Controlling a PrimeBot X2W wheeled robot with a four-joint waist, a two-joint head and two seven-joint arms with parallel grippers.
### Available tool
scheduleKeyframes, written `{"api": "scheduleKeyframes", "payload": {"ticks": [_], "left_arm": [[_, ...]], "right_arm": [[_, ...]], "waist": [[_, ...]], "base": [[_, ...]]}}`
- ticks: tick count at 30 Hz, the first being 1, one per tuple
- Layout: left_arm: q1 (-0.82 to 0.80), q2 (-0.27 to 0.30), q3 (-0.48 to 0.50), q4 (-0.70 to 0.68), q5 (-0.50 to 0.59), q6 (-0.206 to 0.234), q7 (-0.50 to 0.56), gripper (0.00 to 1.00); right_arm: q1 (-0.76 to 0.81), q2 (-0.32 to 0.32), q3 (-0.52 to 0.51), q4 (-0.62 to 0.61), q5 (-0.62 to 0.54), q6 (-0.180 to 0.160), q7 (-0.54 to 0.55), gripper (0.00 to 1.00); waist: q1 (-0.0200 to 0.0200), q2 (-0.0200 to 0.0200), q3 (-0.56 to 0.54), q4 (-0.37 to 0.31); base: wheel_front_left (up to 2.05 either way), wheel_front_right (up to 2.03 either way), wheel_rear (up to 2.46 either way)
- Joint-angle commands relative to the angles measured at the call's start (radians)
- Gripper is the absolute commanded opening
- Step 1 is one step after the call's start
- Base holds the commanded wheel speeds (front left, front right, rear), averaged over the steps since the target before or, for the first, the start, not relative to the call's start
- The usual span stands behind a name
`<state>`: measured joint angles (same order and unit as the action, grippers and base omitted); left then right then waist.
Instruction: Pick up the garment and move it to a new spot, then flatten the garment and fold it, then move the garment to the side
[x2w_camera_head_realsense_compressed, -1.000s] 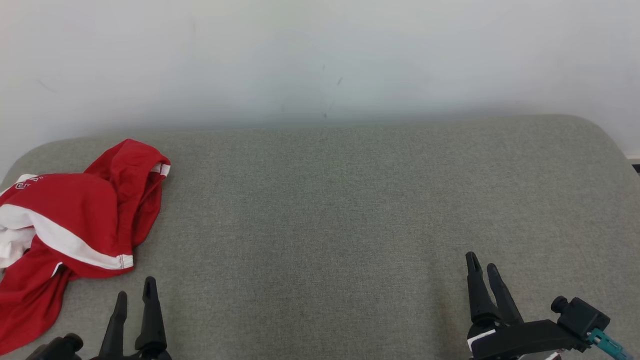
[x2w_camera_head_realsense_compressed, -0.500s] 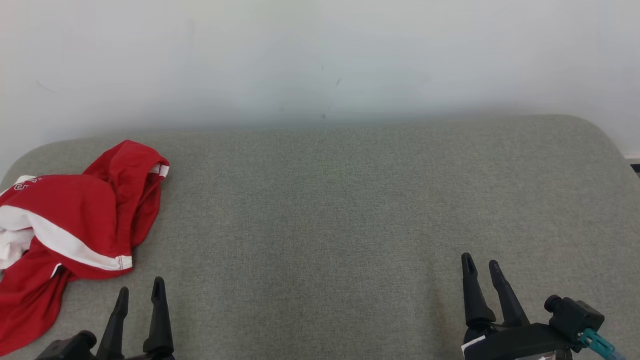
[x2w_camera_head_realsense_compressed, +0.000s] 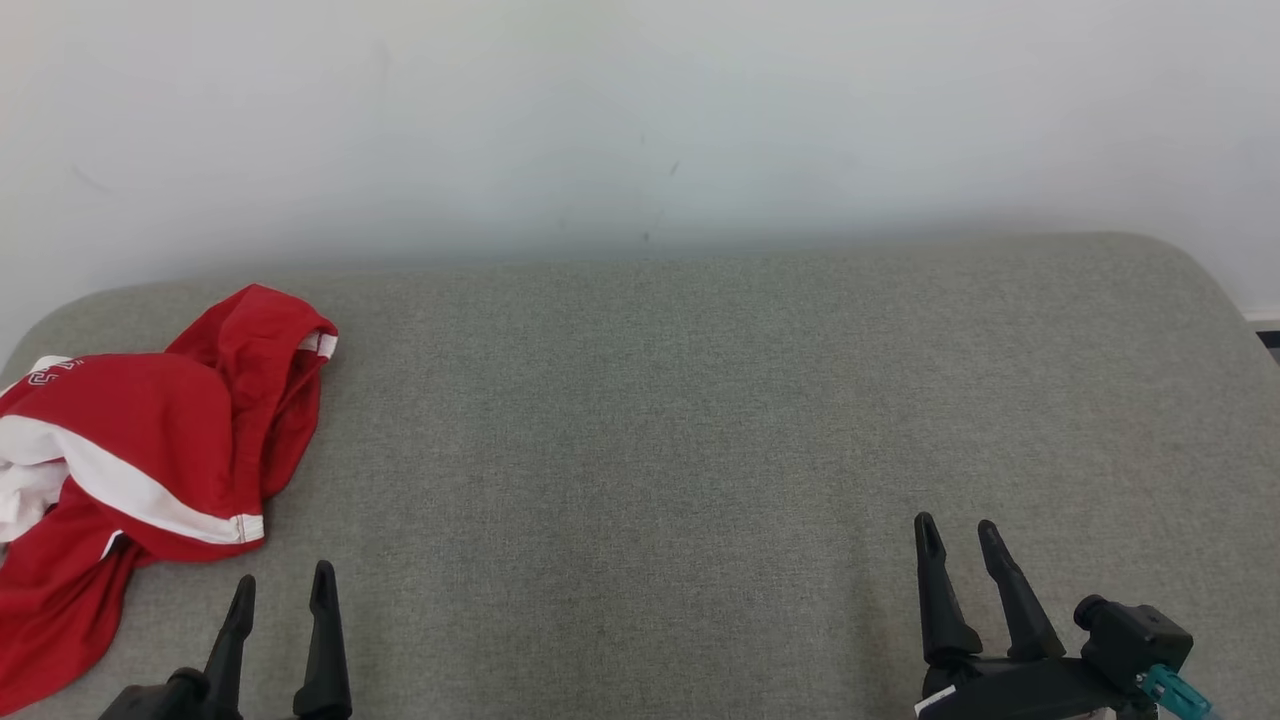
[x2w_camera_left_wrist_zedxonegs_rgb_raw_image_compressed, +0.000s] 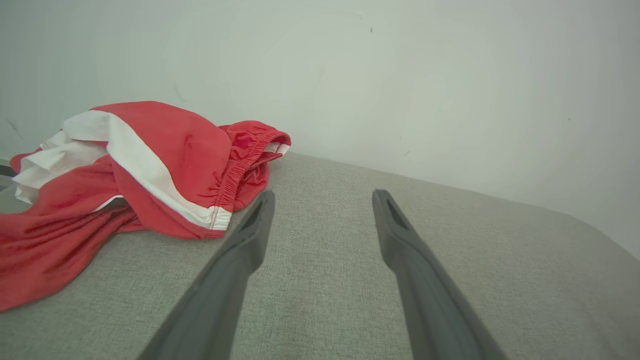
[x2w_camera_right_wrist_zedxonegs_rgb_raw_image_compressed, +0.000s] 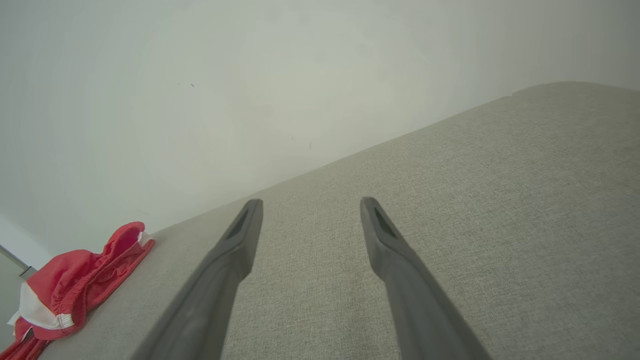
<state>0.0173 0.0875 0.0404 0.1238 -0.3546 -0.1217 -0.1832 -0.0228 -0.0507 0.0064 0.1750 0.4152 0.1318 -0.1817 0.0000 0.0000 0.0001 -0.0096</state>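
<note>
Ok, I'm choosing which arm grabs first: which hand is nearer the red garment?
Left. The left hand hovers open just short of the red garment, not touching. The right hand is open far across the grey cushion, on the opposite side.

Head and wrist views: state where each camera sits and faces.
Head view: on the head, facing forward-down at the grey cushion; left claw lower left, right claw lower right.
Left wrist view: on left wrist, along its fingers toward the red garment.
Right wrist view: on right wrist, along its fingers across the cushion.
Shared: red garment.
</note>
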Motion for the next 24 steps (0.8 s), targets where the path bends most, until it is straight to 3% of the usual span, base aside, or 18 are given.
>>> {"api": "scheduleKeyframes", "payload": {"ticks": [1, 24], "left_arm": [[0.007, 0.007, 0.000, -0.011, 0.024, 0.006, -0.007, 1.00], [0.019, 0.003, 0.005, -0.012, 0.202, 0.000, -0.056, 1.00]], "right_arm": [[0.000, 0.000, 0.002, -0.005, -0.024, -0.001, -0.009, 1.00], [0.016, 0.001, 0.008, -0.010, -0.200, -0.002, -0.057, 1.00]], "waist": [[0.0000, 0.0000, 0.000, 0.000], [0.0000, 0.0000, -0.002, 0.001]], "base": [[0.00, 0.00, 0.00], [0.00, 0.00, 0.00]]}}
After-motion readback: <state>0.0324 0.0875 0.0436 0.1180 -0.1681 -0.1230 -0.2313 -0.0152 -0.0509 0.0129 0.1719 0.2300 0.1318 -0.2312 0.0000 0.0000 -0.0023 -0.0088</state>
